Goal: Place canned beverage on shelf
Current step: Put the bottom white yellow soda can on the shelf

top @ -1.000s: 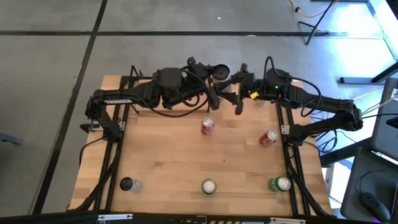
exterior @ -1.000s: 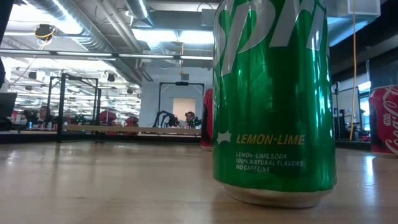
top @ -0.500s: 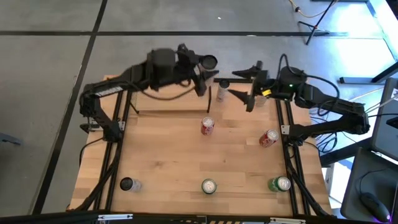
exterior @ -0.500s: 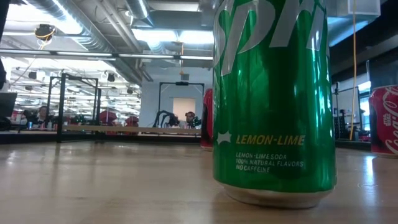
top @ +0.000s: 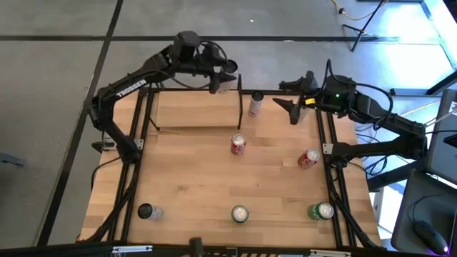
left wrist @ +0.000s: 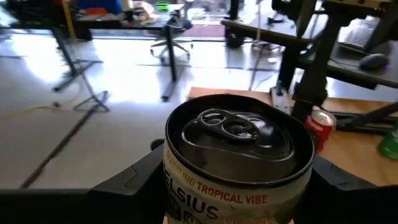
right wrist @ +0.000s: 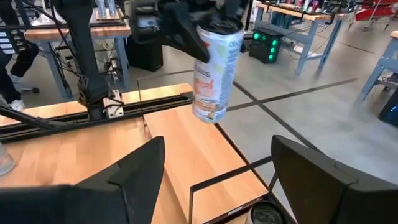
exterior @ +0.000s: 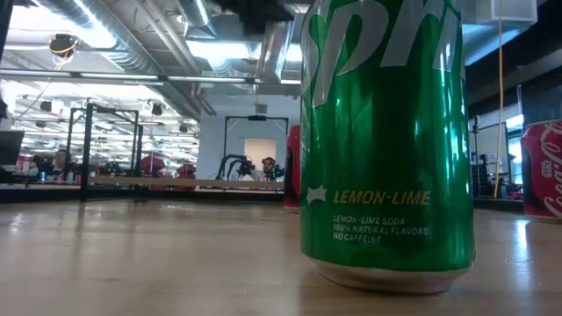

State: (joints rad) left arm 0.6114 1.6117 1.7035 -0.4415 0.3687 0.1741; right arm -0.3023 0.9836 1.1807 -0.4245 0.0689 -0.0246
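Over the table's far edge, above the shelf, a white Celsius can is held aloft, pinched by the left gripper for lowering, while the right gripper is kept spread, waiting near the far right corner.

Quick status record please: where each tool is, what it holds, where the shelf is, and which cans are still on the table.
left tool: above the shelf's far edge, shut on Celsius can
right tool: open, empty, beside the shelf's right end
shelf: table's far side, one can right of divider post
table: two red cans, two green cans, one dark can
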